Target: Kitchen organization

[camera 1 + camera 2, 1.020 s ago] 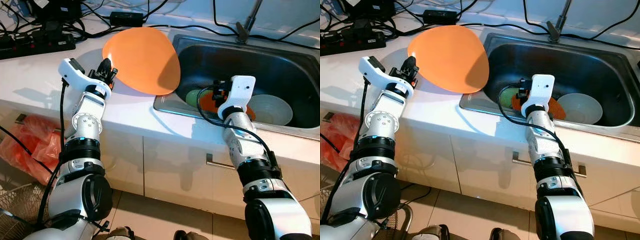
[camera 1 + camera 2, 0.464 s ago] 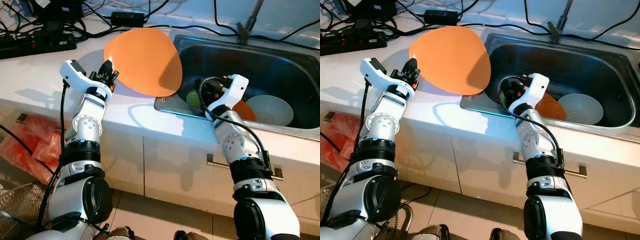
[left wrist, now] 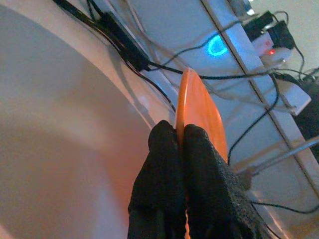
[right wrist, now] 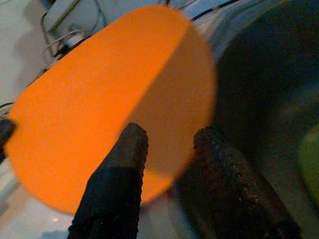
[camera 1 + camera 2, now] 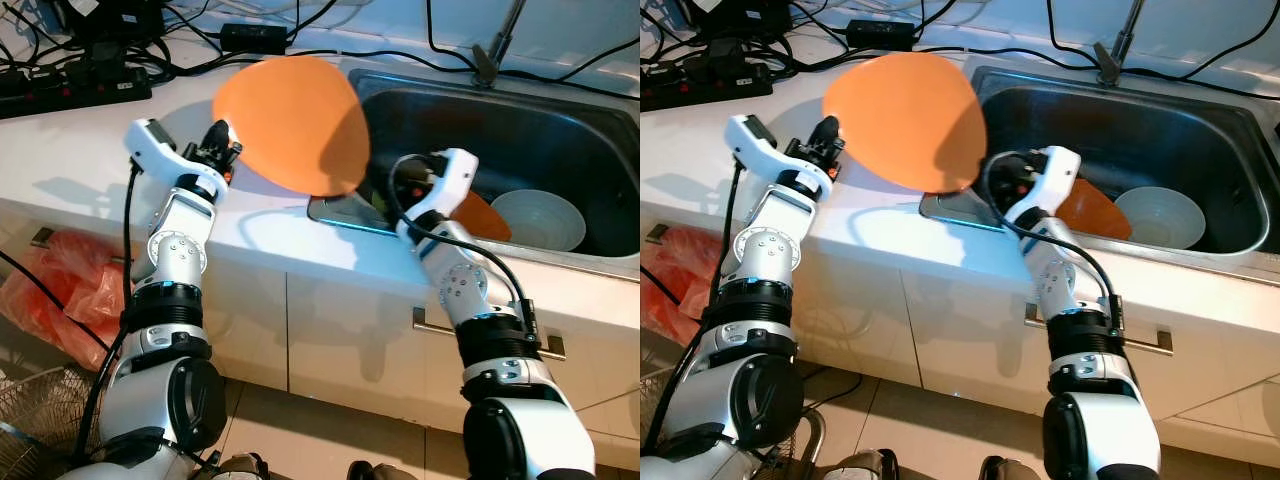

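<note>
Orange plate (image 5: 290, 122) upper centre, pinched by left hand (image 5: 220, 150) over tabletop (image 5: 90, 150); right hand (image 4: 169, 164) spread nearby; sink (image 5: 560, 130) dishes remain.

Both arms are silver with black ribbed joint rings and loose black cables along them. White wrist housings carry the left gripper (image 5: 222, 141) and right gripper (image 4: 167, 149), each with textured black fingers (image 3: 199, 164).
</note>
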Available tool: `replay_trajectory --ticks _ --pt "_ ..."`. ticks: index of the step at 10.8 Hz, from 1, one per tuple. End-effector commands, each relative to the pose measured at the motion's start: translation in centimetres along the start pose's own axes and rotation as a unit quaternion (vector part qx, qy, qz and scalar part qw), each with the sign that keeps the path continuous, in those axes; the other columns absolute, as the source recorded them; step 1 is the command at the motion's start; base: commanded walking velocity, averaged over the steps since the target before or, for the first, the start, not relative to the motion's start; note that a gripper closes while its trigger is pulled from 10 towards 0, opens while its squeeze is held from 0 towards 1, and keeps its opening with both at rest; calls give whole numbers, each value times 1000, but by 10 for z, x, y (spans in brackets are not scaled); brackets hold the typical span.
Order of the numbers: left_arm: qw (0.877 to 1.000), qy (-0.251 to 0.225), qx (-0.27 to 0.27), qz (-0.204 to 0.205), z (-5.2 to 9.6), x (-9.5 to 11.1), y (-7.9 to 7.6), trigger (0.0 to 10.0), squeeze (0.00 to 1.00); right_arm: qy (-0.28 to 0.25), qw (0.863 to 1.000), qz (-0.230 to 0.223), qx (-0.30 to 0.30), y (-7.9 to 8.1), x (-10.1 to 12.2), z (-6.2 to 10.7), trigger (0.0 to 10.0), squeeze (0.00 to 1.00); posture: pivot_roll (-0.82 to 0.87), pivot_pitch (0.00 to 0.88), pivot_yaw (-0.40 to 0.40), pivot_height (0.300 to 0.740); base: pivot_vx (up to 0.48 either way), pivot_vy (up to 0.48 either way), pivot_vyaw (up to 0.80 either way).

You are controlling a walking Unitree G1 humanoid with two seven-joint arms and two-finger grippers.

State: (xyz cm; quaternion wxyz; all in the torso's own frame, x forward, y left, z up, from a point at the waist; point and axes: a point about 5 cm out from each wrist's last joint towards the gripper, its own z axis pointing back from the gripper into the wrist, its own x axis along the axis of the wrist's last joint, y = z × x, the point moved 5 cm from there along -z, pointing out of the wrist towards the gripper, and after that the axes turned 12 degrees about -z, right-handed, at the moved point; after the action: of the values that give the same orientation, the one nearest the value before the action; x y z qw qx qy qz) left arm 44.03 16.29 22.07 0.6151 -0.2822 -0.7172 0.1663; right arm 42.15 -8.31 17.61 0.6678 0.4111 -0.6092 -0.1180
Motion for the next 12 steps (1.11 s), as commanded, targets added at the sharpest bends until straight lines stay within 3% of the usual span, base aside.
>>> replay_trajectory --ticks 1,4,6,7,8,9,11,12 --pt "999 -11 -31 3 -1 5 -13 10000 0 14 1000 -8 -4 -3 -8 2 10000 0 48 96 -42 740 0 0 0" --pt "998 -7 -69 2 3 1 -26 10000 0 21 1000 -5 -13 -5 -9 2 10000 0 52 99 -47 740 0 0 0" --pt "997 -9 -71 2 5 1 -27 10000 0 2 998 3 -55 -18 -2 3 10000 0 53 97 -48 740 0 0 0" --pt "997 -9 -70 1 7 1 -25 10000 0 -8 995 33 -93 -31 5 5 10000 0 53 97 -48 740 0 0 0" --pt "997 -8 -70 1 8 1 -25 10000 0 -9 994 43 -103 -34 6 5 10000 0 53 97 -48 740 0 0 0" --pt "998 -7 -69 0 9 -1 -24 10000 0 -31 991 64 -110 -35 17 5 10000 1000 54 91 -52 740 0 0 0" --pt "998 -5 -66 1 11 -3 -23 10000 0 -65 990 64 -111 -32 35 4 10000 1000 54 89 -54 740 0 0 0" --pt "998 -5 -65 2 11 -3 -22 10000 0 -72 989 64 -112 -31 39 3 10000 0 53 85 -55 740 0 0 0"
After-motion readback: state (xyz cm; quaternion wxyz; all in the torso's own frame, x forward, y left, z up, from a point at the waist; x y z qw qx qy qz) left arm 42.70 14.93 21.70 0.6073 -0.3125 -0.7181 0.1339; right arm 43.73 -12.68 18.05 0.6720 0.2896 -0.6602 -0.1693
